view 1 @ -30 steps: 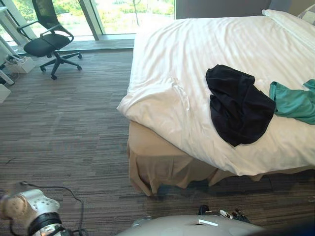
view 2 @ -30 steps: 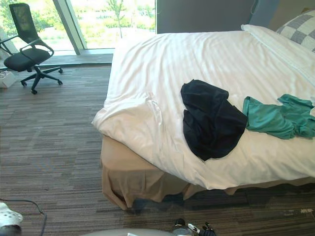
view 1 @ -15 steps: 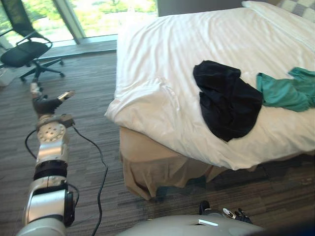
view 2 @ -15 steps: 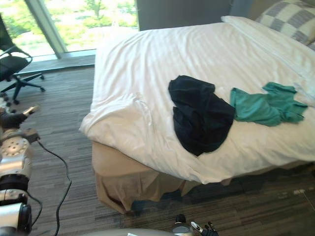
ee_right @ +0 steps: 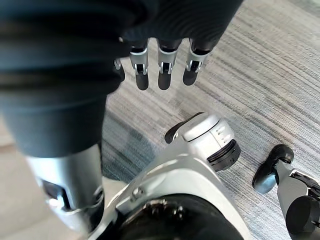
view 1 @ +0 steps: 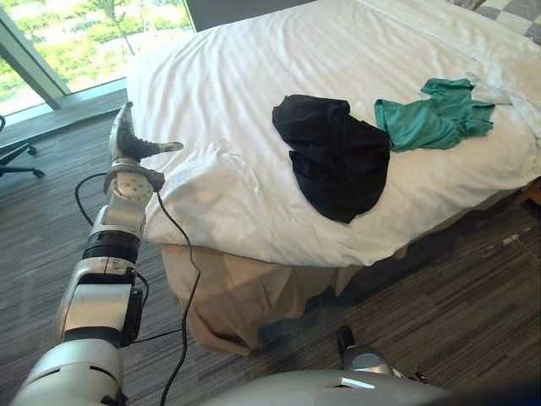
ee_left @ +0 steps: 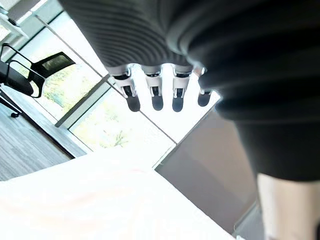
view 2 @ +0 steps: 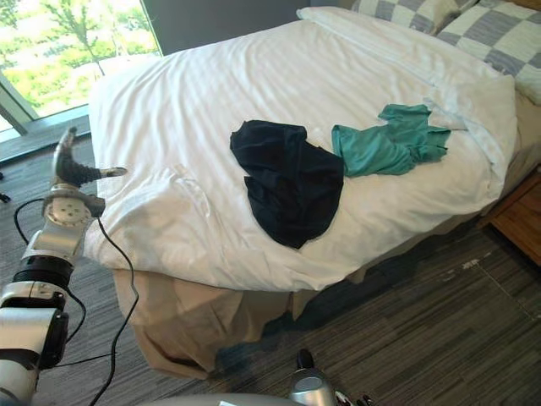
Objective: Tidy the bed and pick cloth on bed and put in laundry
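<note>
Bed (view 1: 279,76) across most of the scene, under a white striped duvet (view 2: 169,203) rumpled and folded over at the near corner. Grey-brown streaked carpet floor (view 1: 473,279) all round. Big window (view 1: 76,34) beyond the far side, greenery outside. Checked pillows (view 2: 473,21) up at the head end. Tan bed skirt (view 1: 245,296) hanging creased below the near corner. Wooden nightstand (view 2: 520,216) just beside the head end. Black office chair (ee_left: 20,82) off by the window.

Now the laundry: black cloth (view 1: 334,161), crumpled in a dark heap mid-bed, near the front edge. Green cloth (view 1: 427,118), teal and bunched, just beside it toward the pillows. Both in plain sight on top of the duvet.

Left robot hand (view 1: 131,144) raised beside the rumpled corner, fingers straight, thumb out toward the duvet, holding nothing, well apart from both cloths. Right robot hand (ee_right: 162,65) low over the floor, fingers straight and relaxed, holding nothing.
</note>
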You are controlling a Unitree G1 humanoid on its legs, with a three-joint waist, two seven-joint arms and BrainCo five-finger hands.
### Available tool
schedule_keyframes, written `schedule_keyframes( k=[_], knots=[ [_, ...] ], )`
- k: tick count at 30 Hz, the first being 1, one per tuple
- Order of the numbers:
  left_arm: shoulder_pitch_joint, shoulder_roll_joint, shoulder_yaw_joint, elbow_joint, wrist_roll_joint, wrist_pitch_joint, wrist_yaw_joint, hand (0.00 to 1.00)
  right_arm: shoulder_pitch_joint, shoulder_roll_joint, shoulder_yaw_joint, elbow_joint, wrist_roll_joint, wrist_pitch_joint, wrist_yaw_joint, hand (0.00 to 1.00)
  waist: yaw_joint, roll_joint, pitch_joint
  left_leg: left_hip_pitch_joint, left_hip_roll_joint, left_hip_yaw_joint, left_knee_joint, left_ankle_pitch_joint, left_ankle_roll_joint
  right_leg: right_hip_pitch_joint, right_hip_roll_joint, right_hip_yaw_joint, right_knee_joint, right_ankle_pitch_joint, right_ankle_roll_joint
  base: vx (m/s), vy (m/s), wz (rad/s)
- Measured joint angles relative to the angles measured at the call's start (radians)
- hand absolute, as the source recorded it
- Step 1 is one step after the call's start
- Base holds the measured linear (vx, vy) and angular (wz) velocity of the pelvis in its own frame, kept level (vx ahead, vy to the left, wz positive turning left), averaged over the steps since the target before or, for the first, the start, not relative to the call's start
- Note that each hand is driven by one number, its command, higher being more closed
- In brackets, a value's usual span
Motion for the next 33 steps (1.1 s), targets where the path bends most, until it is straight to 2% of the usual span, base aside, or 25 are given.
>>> schedule_keyframes(
  k=[3, 5, 7, 9, 12, 13, 15, 16, 20, 24, 26, 28, 31, 33],
  knots=[
    [-0.014, 0.001, -0.047, 0.001, 0.027, 0.05, -0.066, 0.0, -0.007, -0.002, -0.014, -0.032, 0.0, 0.008, 0.015, 0.0, -0.017, 0.017, 0.037, -0.031, -0.004, 0.007, 0.003, 0.001, 0.002, -0.033, -0.004, 0.008, 0.0, 0.006, 0.002, -0.08, -0.032, -0.06],
    [-0.057, 0.001, -0.079, 0.002, 0.044, 0.082, -0.083, 0.0, -0.03, -0.007, -0.018, -0.057, 0.001, 0.009, 0.023, 0.0, -0.016, 0.02, 0.077, -0.079, -0.013, 0.019, 0.012, 0.006, 0.008, -0.09, -0.013, 0.03, 0.013, 0.016, 0.004, -0.1, -0.017, -0.13],
    [-0.104, 0.002, -0.097, 0.008, 0.062, 0.116, -0.088, 0.0, -0.074, -0.017, -0.017, -0.078, 0.003, 0.009, 0.031, 0.0, -0.023, 0.016, 0.127, -0.118, -0.022, 0.021, 0.021, 0.016, 0.019, -0.138, -0.023, 0.037, 0.029, 0.031, 0.003, -0.08, -0.011, -0.02],
    [-0.165, 0.001, -0.124, 0.049, 0.068, 0.148, -0.089, 0.0, -0.131, -0.031, -0.012, -0.119, 0.025, 0.006, 0.035, 0.0, -0.038, -0.001, 0.196, -0.157, -0.027, 0.026, 0.038, 0.019, 0.022, -0.186, -0.031, 0.056, 0.046, 0.038, 0.003, -0.07, -0.025, -0.09],
    [-0.215, 0.002, -0.148, 0.073, 0.069, 0.169, -0.106, 0.0, -0.167, -0.046, -0.001, -0.158, 0.052, 0.006, 0.037, 0.0, -0.051, -0.007, 0.243, -0.209, -0.034, 0.027, 0.064, 0.021, 0.026, -0.235, -0.039, 0.062, 0.065, 0.04, 0.002, -0.05, -0.021, -0.01],
    [-0.248, 0.002, -0.153, 0.073, 0.074, 0.198, -0.109, 0.0, -0.198, -0.059, 0.013, -0.176, 0.061, 0.008, 0.037, 0.0, -0.059, -0.007, 0.283, -0.239, -0.035, 0.03, 0.077, 0.022, 0.027, -0.266, -0.042, 0.072, 0.076, 0.043, -0.002, -0.02, -0.034, -0.02],
    [-0.274, 0.003, -0.151, 0.072, 0.083, 0.232, -0.108, 0.0, -0.226, -0.075, 0.048, -0.201, 0.074, 0.007, 0.037, 0.0, -0.054, -0.008, 0.316, -0.255, -0.031, 0.051, 0.085, 0.023, 0.028, -0.29, -0.042, 0.086, 0.082, 0.045, -0.003, -0.03, -0.042, -0.12],
    [-0.282, 0.004, -0.15, 0.072, 0.09, 0.241, -0.108, 1.0, -0.233, -0.077, 0.053, -0.207, 0.081, 0.008, 0.037, 0.0, -0.054, -0.007, 0.319, -0.264, -0.03, 0.054, 0.089, 0.023, 0.029, -0.3, -0.042, 0.088, 0.087, 0.045, -0.003, -0.02, -0.038, -0.12],
    [-0.321, -0.002, -0.146, 0.068, 0.109, 0.281, -0.109, 1.0, -0.247, -0.074, 0.1, -0.276, 0.092, 0.009, 0.037, 0.0, -0.035, -0.008, 0.321, -0.308, -0.026, 0.08, 0.101, 0.024, 0.03, -0.353, -0.044, 0.096, 0.117, 0.042, -0.005, -0.04, -0.042, -0.03],
    [-0.323, 0.0, -0.117, 0.061, 0.109, 0.275, -0.132, 1.0, -0.246, -0.075, 0.115, -0.313, 0.099, 0.02, 0.036, 0.0, -0.019, -0.02, 0.329, -0.311, -0.017, 0.099, 0.119, 0.013, 0.037, -0.358, -0.052, 0.081, 0.151, 0.024, -0.003, -0.05, -0.034, 0.09],
    [-0.303, 0.001, -0.108, 0.047, 0.106, 0.25, -0.147, 1.0, -0.245, -0.076, 0.11, -0.314, 0.098, 0.019, 0.036, 0.0, -0.017, -0.021, 0.329, -0.311, -0.017, 0.096, 0.127, 0.008, 0.04, -0.358, -0.06, 0.072, 0.169, 0.013, -0.001, -0.03, -0.007, 0.16],
    [-0.255, 0.001, -0.099, 0.021, 0.068, 0.186, -0.165, 1.0, -0.231, -0.073, 0.095, -0.314, 0.096, 0.019, 0.038, 0.0, -0.015, -0.02, 0.328, -0.309, -0.019, 0.073, 0.131, 0.008, 0.043, -0.346, -0.074, 0.045, 0.188, 0.002, 0.003, -0.01, 0.007, 0.34],
    [-0.156, -0.004, -0.071, -0.03, 0.018, 0.12, -0.197, 1.0, -0.2, -0.072, 0.068, -0.314, 0.078, 0.014, 0.039, 0.0, -0.006, -0.018, 0.327, -0.288, -0.019, 0.045, 0.131, 0.011, 0.046, -0.306, -0.082, 0.013, 0.192, -0.013, 0.006, 0.03, 0.008, 0.36],
    [0.009, -0.033, -0.008, -0.123, -0.087, 0.055, -0.242, 1.0, -0.155, -0.063, 0.023, -0.308, 0.06, 0.006, 0.034, 0.0, 0.01, -0.006, 0.316, -0.247, -0.018, 0.023, 0.128, 0.02, 0.04, -0.253, -0.091, -0.028, 0.202, -0.041, 0.008, 0.09, 0.019, 0.44]
  ],
)
